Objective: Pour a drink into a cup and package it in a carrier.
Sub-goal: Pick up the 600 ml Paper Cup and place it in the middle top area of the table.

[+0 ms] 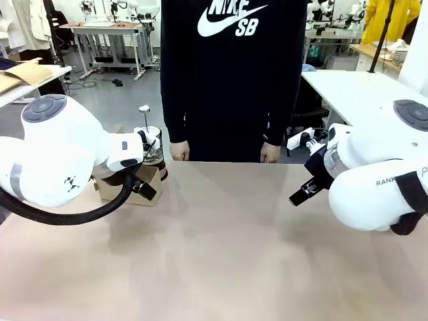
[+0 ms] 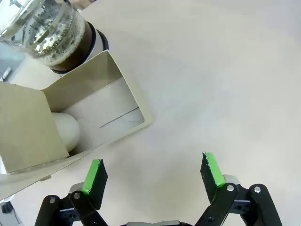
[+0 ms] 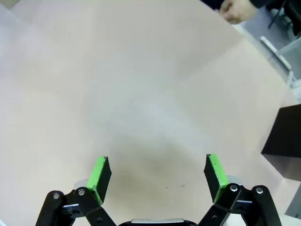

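**Position.** The drink [image 2: 70, 52] forms a low dark band in the clear glass press pot [image 2: 44, 23]. The pot stands upright at the robot's left of the table [image 2: 211, 70], just behind the brown cardboard carrier [image 2: 89, 75]. Whether the two touch cannot be told.

**Hazards.**
- The carrier is light. A reach over it for the pot is likely to shove it or knock the pot, and the pot could then tip and spill.
- Smooth glass may slip between the pads when tilted.

**Containers.**
- Pot — part full.
- Carrier — holds a white rounded object [image 2: 66, 132], possibly the cup lying on its side. This cannot be confirmed.
- A black box [image 3: 284, 136] stands at the right edge; its contents are hidden.

**Grippers.**
- The left gripper [image 2: 153, 172] hangs beside the carrier, jaws wide apart and empty.
- The right gripper [image 3: 157, 174] is over bare table, jaws likewise apart.

The person's hand [image 3: 235, 9] rests at the far edge.
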You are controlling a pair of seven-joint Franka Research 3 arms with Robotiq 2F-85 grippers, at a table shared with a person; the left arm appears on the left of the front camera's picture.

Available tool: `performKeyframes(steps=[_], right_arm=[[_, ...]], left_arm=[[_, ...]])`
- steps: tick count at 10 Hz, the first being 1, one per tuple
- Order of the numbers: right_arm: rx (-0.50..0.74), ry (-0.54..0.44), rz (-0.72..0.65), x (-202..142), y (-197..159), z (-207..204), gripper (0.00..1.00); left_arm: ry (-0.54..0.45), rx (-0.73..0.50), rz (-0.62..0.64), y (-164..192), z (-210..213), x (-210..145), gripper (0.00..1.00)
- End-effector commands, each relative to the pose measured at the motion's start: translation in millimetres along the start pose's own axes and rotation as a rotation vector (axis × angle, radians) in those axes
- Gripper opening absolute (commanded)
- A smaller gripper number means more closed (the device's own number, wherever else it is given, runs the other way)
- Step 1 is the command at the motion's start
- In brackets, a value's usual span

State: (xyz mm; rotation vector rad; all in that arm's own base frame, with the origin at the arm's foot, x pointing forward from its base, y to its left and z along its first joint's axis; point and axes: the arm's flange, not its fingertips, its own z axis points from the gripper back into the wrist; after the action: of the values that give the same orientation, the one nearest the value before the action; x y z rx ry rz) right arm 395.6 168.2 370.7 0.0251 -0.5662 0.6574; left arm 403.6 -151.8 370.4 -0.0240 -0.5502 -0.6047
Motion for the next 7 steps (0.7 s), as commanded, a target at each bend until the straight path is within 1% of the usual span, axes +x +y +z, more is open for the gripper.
performKeyframes(steps=[1,7], right_arm=[[0.0,0.0,0.0,0.0,0.0,0.0,1.0],[0.0,0.0,0.0,0.0,0.0,0.0,1.0]], left_arm=[[0.0,0.0,0.0,0.0,0.0,0.0,1.0],[0.0,0.0,0.0,0.0,0.0,0.0,1.0]])
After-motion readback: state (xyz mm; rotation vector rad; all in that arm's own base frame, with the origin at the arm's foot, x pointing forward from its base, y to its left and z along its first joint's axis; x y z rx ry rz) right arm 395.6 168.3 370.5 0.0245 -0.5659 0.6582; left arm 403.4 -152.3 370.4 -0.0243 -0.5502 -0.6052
